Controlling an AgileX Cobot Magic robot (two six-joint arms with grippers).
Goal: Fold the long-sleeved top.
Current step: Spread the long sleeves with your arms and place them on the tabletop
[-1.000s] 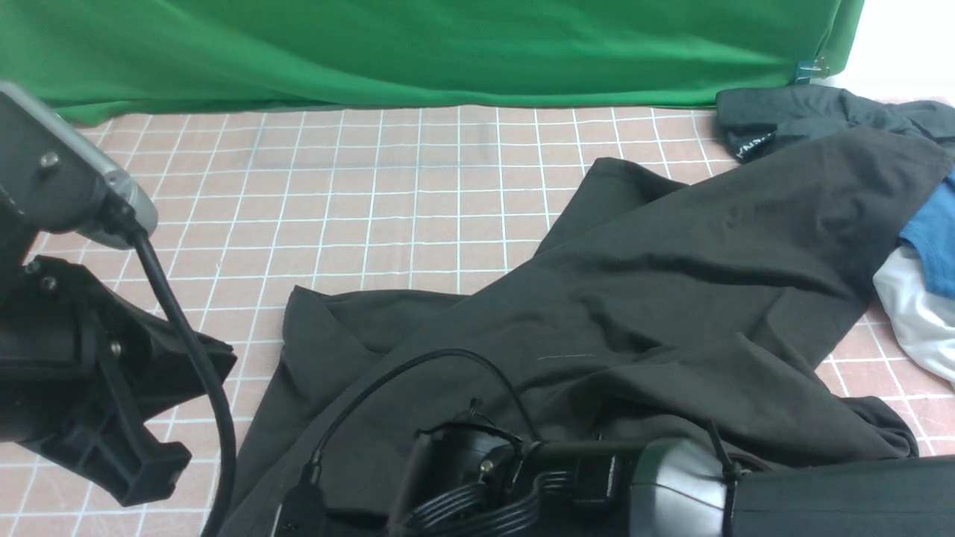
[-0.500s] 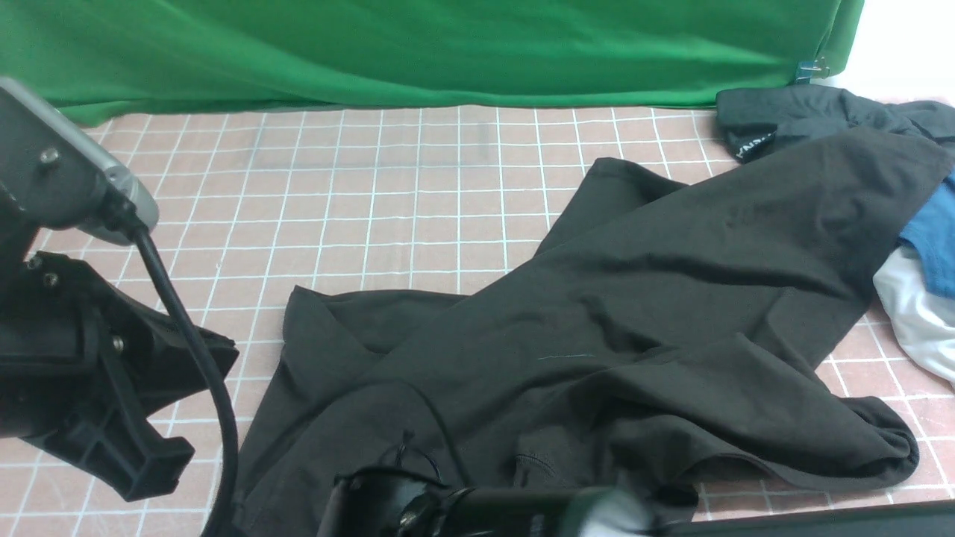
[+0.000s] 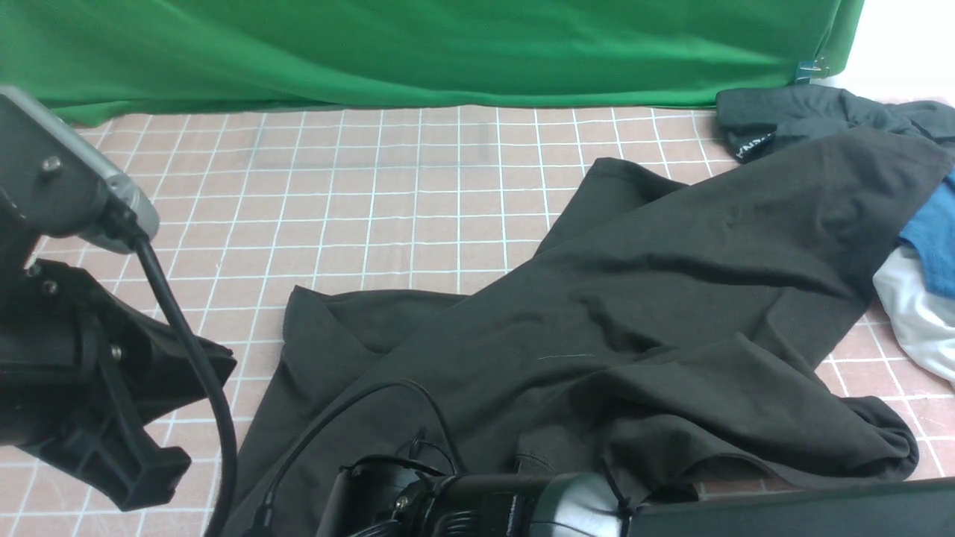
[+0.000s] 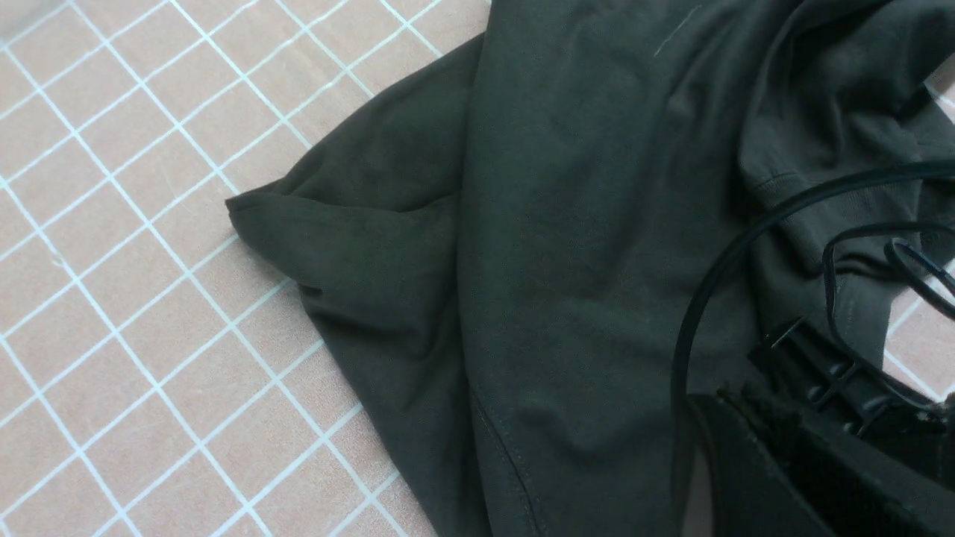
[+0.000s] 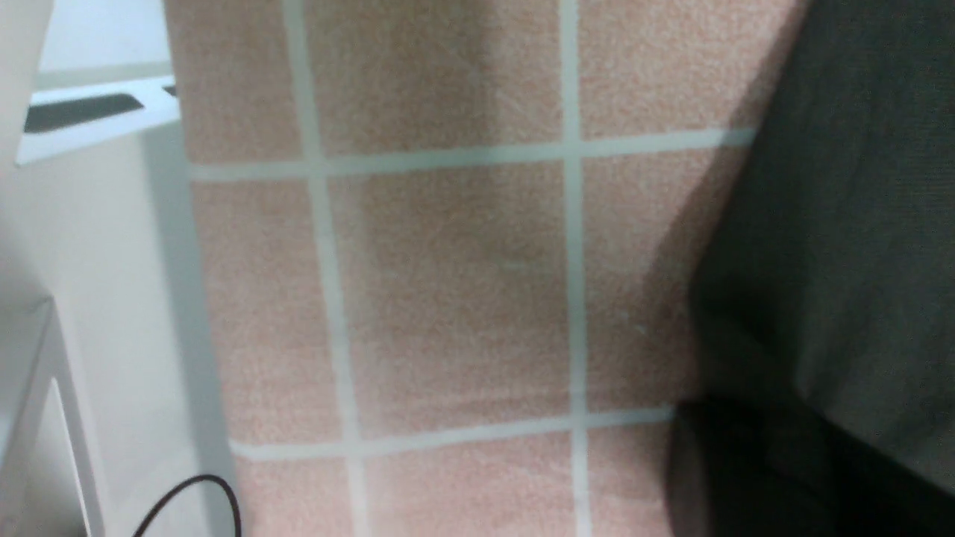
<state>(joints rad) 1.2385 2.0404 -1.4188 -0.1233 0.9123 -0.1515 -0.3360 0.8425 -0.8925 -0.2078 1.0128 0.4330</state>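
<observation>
1. Right arm: nearest item, lying across the near edge of the table, with a black cable looped over its wrist.
2. Right gripper: shows only as a dark blur beside the top's edge in the right wrist view. Whether its fingers are spread or pinching cannot be told.
3. Left arm: near left, raised over the checked cloth.
4. Left gripper: fingers pressed together, apart from the top.
5. Long-sleeved top: black and rumpled. It lies on the diagonal from the near centre to the far right of the table. One folded corner points left and a cuffed sleeve is bunched at the near right.
6. Checked tablecloth: pink with a white grid, bare on the left and in the middle.
7. White cloth and blue shirt: at the right edge, just beside the top.
8. Dark grey garment: far right corner, touching the top's far end.
9. Green backdrop: behind the table.
</observation>
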